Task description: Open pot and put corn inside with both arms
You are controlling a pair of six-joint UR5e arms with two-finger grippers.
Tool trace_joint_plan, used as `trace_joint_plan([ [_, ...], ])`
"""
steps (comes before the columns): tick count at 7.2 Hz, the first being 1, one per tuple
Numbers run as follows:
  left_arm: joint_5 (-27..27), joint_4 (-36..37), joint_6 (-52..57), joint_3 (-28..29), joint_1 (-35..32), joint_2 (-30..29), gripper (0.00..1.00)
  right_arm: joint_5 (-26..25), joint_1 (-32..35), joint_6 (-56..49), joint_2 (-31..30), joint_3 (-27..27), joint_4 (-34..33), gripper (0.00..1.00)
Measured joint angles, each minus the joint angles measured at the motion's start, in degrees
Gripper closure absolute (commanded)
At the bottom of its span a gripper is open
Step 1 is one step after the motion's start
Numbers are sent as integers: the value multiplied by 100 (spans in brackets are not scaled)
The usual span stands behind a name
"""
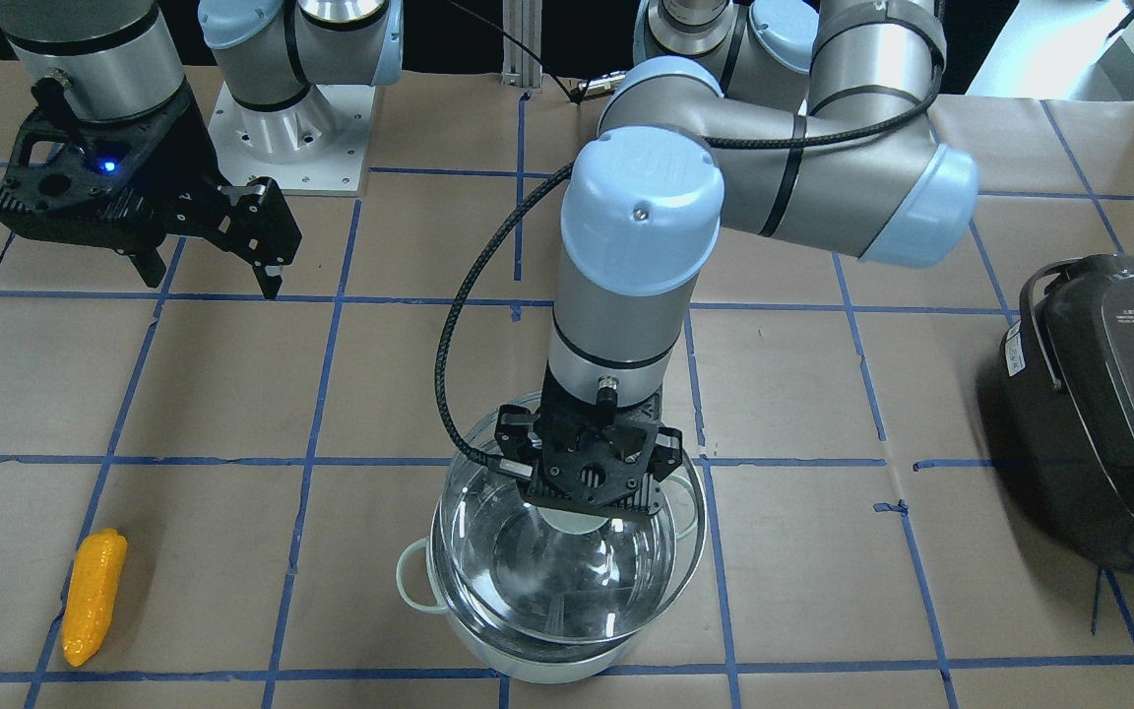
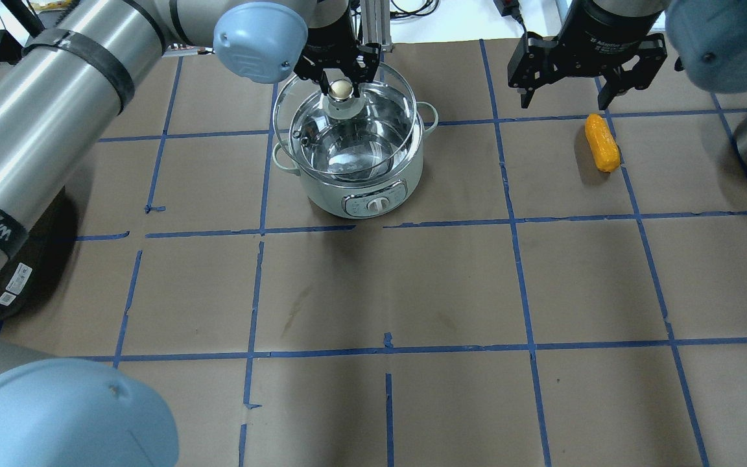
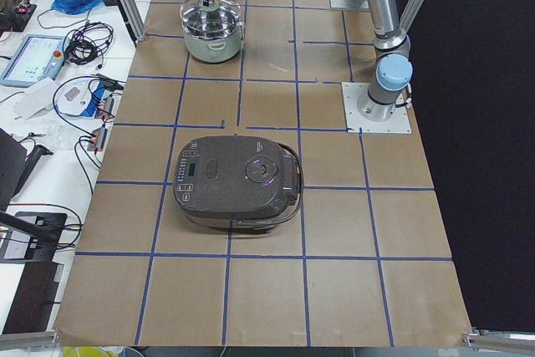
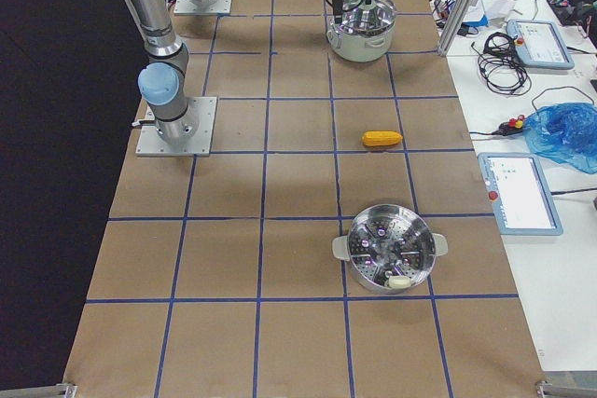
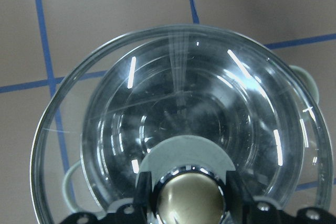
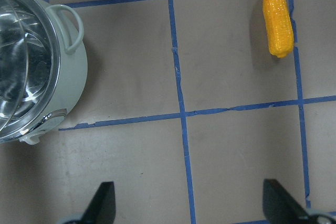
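Note:
The pot [image 2: 373, 194] has a pale green body, a shiny steel inside and pale loop handles, and stands at the far middle of the table. My left gripper [image 2: 340, 81] is shut on the round knob [image 5: 190, 200] of the glass lid [image 1: 528, 571]. It holds the lid slightly raised and shifted off the pot's rim toward the far side. The yellow-orange corn [image 2: 602, 143] lies on the table to the pot's right and also shows in the right wrist view [image 6: 277, 20]. My right gripper [image 2: 565, 102] is open and empty, hovering above the table just behind the corn.
A dark grey rice cooker [image 1: 1108, 414] sits on my left side of the table. A steel steamer pot [image 4: 390, 249] stands on my right side, beyond the corn. The right arm's base plate [image 1: 282, 128] is at the table's back edge.

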Motion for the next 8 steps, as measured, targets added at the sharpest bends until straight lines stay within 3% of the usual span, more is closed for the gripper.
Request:
trace_joint_plan([
  [4, 50, -522, 852, -115, 1381, 404, 84, -113, -1192, -912, 894, -743, 305, 6],
  [6, 36, -298, 1114, -326, 1857, 232, 84, -89, -1739, -1792, 1414, -455, -175, 11],
  [8, -3, 401, 1264, -863, 2259, 78, 84, -38, -1951, -2352, 1713, 446, -1519, 12],
])
